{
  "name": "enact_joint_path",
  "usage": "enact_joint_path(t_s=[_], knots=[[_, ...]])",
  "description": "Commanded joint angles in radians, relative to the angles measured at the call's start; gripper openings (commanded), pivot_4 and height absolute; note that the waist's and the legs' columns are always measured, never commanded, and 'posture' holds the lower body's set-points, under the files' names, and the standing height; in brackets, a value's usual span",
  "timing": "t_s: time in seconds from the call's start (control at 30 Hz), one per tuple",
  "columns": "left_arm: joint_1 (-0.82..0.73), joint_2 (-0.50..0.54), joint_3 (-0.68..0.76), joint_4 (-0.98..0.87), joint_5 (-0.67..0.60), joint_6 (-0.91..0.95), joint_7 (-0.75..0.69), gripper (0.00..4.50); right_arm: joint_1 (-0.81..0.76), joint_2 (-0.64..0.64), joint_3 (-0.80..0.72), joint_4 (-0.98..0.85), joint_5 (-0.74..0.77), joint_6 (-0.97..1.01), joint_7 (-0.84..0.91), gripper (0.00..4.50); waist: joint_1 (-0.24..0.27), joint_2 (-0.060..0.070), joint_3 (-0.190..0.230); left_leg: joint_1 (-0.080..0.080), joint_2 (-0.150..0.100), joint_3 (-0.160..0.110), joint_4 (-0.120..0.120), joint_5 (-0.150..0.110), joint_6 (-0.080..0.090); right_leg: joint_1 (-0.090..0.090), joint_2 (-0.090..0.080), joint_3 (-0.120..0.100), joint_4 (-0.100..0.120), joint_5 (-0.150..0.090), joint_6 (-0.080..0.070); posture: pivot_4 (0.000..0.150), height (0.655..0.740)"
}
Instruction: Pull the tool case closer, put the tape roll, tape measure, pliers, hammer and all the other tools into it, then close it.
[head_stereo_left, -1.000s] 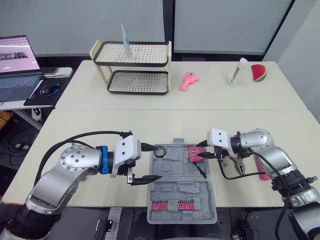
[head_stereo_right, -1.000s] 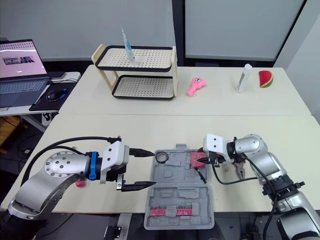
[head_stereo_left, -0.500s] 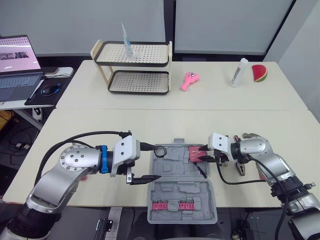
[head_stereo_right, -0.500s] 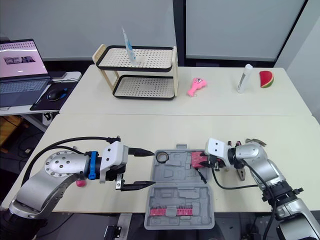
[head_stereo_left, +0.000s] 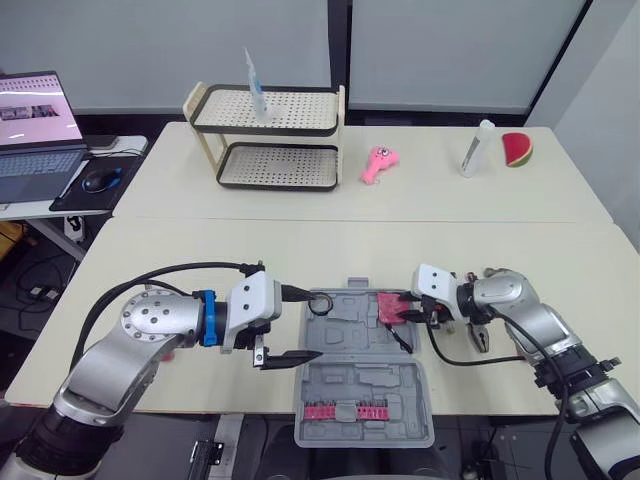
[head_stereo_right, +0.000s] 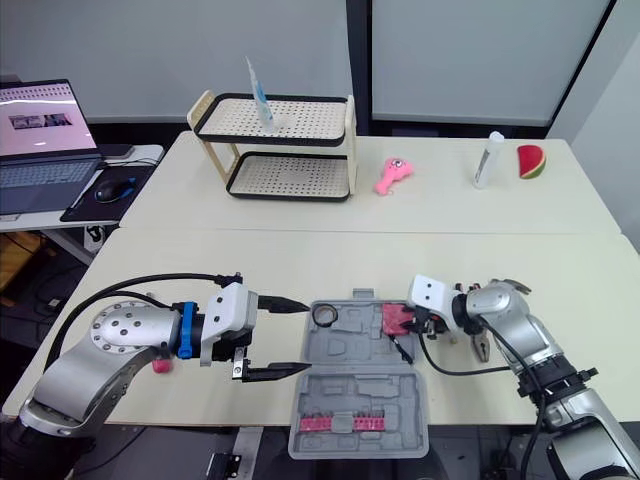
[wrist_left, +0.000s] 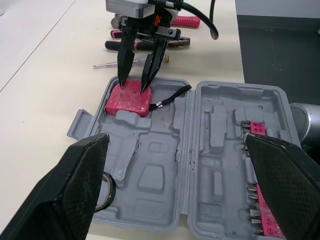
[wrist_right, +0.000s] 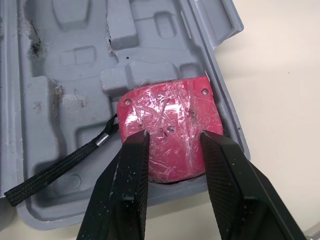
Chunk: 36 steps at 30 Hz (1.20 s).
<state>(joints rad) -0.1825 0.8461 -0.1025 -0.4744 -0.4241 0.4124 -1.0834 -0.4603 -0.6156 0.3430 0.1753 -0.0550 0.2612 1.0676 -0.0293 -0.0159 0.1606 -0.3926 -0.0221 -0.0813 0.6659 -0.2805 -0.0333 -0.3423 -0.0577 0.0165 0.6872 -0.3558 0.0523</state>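
Tool case (head_stereo_left: 350, 345) lay open on the near table (head_stereo_left: 200, 250), close to its front edge and between the two arms. Its hinge ran crosswise, giving a far half and a near half.

- **Tape roll** (head_stereo_left: 320, 302): sat in the far half's left corner.
- **Tape measure** (wrist_right: 170, 130): pink, sat in the far half's right recess against the case wall. Its black strap (wrist_right: 55, 167) trailed across the moulded floor.
- **Right gripper** (head_stereo_left: 404, 308): reached over that corner from the right. Its two fingers (wrist_right: 127, 195) stood a narrow gap apart, with the tips set on the top face of the tape measure, not clamped round its sides. Whether they pressed on it could not be told.
- **Left gripper** (head_stereo_left: 314, 324): hung at the case's left edge with fingers spread wide, holding nothing. One tip was just beside the tape roll and the other was near the hinge line.
- **Pink bits** (head_stereo_left: 348, 410): a strip of them sat clipped in the near half.
- **Pliers** (head_stereo_left: 481, 336): lay on the table just right of the case, beyond the right gripper.
- **Other tools outside the case:** in the left wrist view, a pink-handled tool (wrist_left: 186, 21) and a thin screwdriver (wrist_left: 117, 64) lay near the pliers.

On the far table (head_stereo_left: 420, 195) stood a two-tier rack (head_stereo_left: 275, 186), a pink toy (head_stereo_left: 378, 162), a white bottle (head_stereo_left: 474, 146) and a watermelon slice (head_stereo_left: 517, 148).
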Motion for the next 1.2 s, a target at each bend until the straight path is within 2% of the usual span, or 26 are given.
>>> enact_joint_path(t_s=[0.03,0.23,0.37,0.47,0.57,0.7,0.87,0.97,1.03,1.2], knots=[[-0.025,0.003,0.008,-0.028,-0.015,0.015,-0.004,4.50,0.024,0.004,0.037,0.055,-0.048,0.027,-0.021,1.58,0.000,0.000,-0.001,0.002,0.000,0.000,0.000,0.000,0.000,0.002,0.000,0.000,-0.001,0.000,0.000,0.150,0.7290],[-0.017,0.000,0.032,-0.002,0.002,-0.004,0.011,4.50,0.030,0.050,-0.035,0.014,0.013,-0.051,-0.056,1.58,-0.001,-0.001,-0.001,0.008,0.001,-0.001,-0.003,0.000,0.001,0.008,0.001,0.000,-0.005,0.000,0.000,0.150,0.7290],[0.041,-0.015,0.147,0.054,-0.005,-0.068,0.050,4.50,0.078,0.062,-0.169,-0.170,0.103,-0.039,-0.117,1.58,-0.001,0.002,0.001,0.007,0.001,-0.001,-0.004,0.000,0.000,0.006,0.001,0.000,-0.005,0.000,0.000,0.150,0.7290],[0.096,-0.031,0.248,0.092,-0.023,-0.085,0.089,4.50,0.128,0.054,-0.257,-0.314,0.146,0.008,-0.174,1.58,-0.001,0.003,0.002,-0.001,0.001,-0.001,-0.003,0.000,0.000,-0.001,0.001,0.000,-0.004,0.000,0.000,0.150,0.7290],[0.143,-0.072,0.388,0.146,-0.056,-0.067,0.172,4.50,0.203,0.037,-0.350,-0.444,0.169,0.046,-0.236,1.58,0.001,0.003,0.002,-0.002,0.001,-0.001,-0.002,0.001,-0.001,-0.002,0.000,0.000,-0.003,0.000,0.000,0.150,0.7290],[0.247,-0.151,0.609,0.223,-0.056,-0.068,0.333,4.50,0.349,0.016,-0.557,-0.568,0.180,0.063,-0.345,1.58,0.006,0.002,0.001,-0.003,0.000,-0.002,-0.002,0.000,0.000,-0.001,-0.001,0.000,-0.004,0.000,0.000,0.150,0.7290],[0.402,-0.238,0.745,0.246,-0.048,-0.090,0.428,4.50,0.494,0.034,-0.743,-0.606,0.208,0.114,-0.447,1.58,0.004,0.002,0.001,-0.001,-0.001,-0.002,-0.003,0.000,0.001,0.000,-0.003,0.000,-0.004,0.000,0.000,0.150,0.7290],[0.469,-0.304,0.773,0.251,-0.036,-0.116,0.482,4.50,0.573,0.033,-0.828,-0.578,0.238,0.074,-0.442,1.58,0.006,0.002,0.001,-0.001,0.000,-0.002,-0.003,0.000,0.001,0.001,-0.005,0.001,-0.004,0.000,0.000,0.150,0.7290],[0.499,-0.350,0.824,0.350,-0.045,-0.151,0.512,4.50,0.666,0.051,-0.893,-0.547,0.240,0.025,-0.446,2.09,0.009,0.002,0.000,0.000,-0.001,-0.002,-0.003,0.000,0.001,0.003,-0.005,0.001,-0.005,0.000,0.000,0.150,0.7290],[0.534,-0.391,0.831,0.483,-0.041,-0.219,0.507,4.50,0.816,0.043,-0.947,-0.441,0.255,-0.074,-0.398,2.78,0.012,0.001,0.000,0.003,-0.001,0.000,-0.004,-0.001,0.001,0.006,-0.005,0.001,-0.007,0.000,0.000,0.150,0.7290]])
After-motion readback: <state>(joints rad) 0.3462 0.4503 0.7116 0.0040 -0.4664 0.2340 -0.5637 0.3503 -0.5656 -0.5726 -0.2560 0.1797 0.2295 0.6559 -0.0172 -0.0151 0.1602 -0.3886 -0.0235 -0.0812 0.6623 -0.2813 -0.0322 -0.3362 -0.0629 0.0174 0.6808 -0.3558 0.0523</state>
